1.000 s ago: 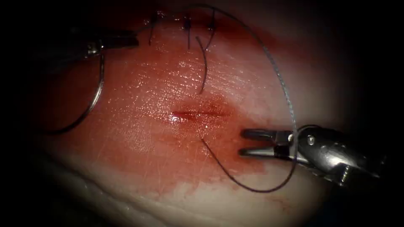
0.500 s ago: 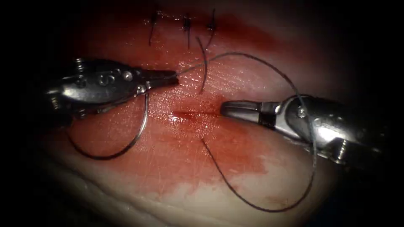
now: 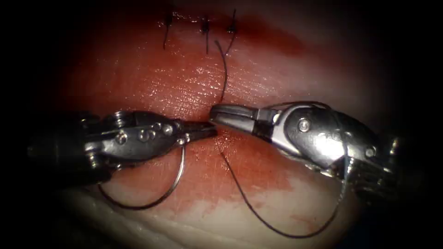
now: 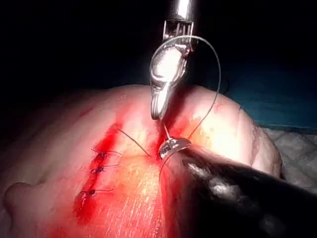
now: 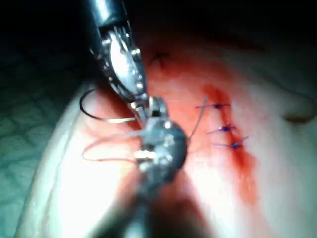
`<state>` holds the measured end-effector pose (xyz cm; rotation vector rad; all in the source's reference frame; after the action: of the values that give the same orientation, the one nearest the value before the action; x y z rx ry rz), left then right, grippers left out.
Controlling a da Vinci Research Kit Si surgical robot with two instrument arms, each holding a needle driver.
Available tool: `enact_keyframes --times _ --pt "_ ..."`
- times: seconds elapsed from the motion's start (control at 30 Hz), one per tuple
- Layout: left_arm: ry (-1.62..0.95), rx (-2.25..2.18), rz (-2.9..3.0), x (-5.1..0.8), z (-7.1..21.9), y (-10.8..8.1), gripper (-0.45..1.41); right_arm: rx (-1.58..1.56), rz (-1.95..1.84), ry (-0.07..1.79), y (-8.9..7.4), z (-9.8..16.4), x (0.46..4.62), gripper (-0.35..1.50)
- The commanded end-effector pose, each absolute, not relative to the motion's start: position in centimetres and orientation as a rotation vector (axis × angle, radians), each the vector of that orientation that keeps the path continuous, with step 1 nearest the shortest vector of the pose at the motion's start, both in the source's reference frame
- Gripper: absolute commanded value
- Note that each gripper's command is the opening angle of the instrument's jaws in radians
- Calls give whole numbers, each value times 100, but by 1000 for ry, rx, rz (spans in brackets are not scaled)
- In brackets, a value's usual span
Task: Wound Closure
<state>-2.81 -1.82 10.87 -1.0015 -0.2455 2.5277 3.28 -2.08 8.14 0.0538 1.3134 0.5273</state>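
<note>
Needle [image 3: 157, 196] hangs below left claw [image 3: 203, 130], held, outside tissue [image 3: 184, 83].

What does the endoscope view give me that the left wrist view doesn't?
Endoscope: the needle with its whole curve free of the tissue, left of the cut, held near one end by the left tool, jaws shut; thread looping from the tissue to the right tool, jaws shut, holding nothing I can make out.
Left wrist: thread arching over the right tool's shaft; blue cloth beyond the tissue.
Both: tool tips nearly touching, three stitches, a loose thread end.
</note>
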Motion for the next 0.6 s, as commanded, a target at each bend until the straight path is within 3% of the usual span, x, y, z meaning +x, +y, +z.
enact_keyframes --times 0.03,0.6 --pt "-263 -992 2526 -288 1086 -183 -45 38 523 1307 -205 819 334 -35" --pt "-330 -976 2553 -287 1007 -177 -45 31 464 1252 -215 836 336 -35"
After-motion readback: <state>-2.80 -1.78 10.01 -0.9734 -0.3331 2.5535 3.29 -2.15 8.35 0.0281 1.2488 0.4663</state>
